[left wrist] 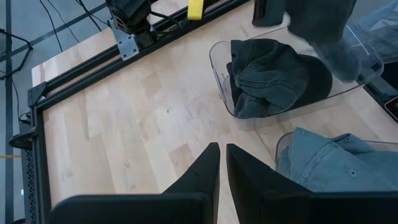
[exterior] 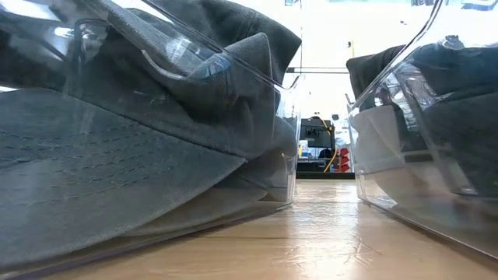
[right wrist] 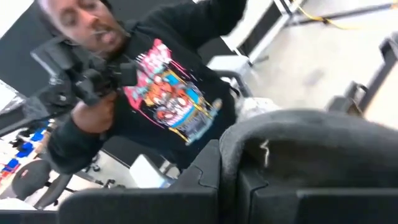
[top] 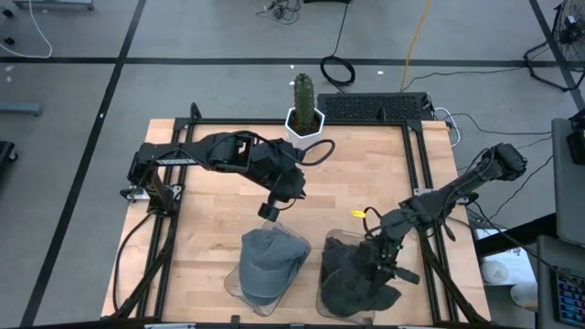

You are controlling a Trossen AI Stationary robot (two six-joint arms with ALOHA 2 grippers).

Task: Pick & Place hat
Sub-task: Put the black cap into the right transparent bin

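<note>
Your surface: pale wooden tabletop (top: 210, 210), grey floor | dark grey fabric hat (top: 352, 274) in clear plastic bin (top: 324, 297), right gripper (top: 377, 260) clamped on another above it, orientation unclear | left gripper (top: 271, 212) closed empty.

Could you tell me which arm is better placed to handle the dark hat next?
Right. The right gripper is already holding a dark hat up above the clear bin, while the left gripper hovers empty over bare table near the grey hat.
</note>
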